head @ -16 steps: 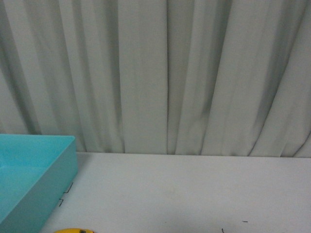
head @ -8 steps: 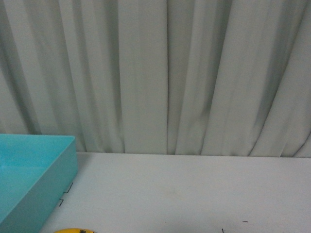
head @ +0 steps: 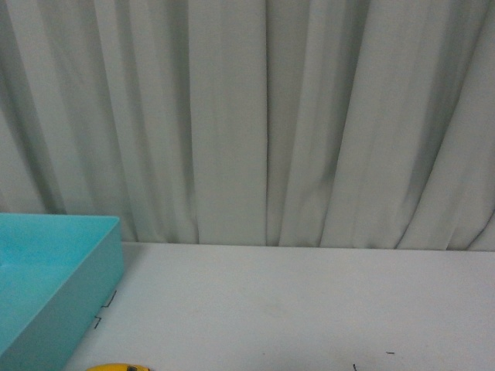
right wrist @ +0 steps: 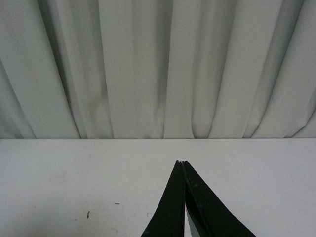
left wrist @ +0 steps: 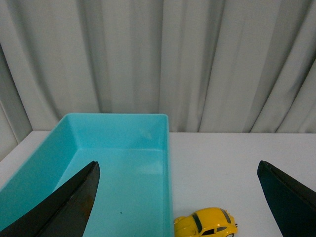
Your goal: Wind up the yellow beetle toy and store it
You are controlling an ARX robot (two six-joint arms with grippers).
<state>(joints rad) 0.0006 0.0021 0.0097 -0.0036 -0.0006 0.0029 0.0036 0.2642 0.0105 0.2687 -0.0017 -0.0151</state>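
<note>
Hovering spread wide, the left gripper [left wrist: 177, 170] looks toward the yellow beetle toy [left wrist: 205, 223] on the white table [left wrist: 237, 158] just beside the turquoise bin [left wrist: 118, 132], and should probably centre over the toy's body before closing; the right gripper [right wrist: 181, 164] is pressed together.

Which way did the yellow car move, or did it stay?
No, the yellow car stayed put by the blue box, same as before.

Front view: you see only a sliver of the yellow beetle toy [head: 116, 368] at the bottom edge. Left wrist view crops its wheels and the teal bin [left wrist: 113, 131].
</note>
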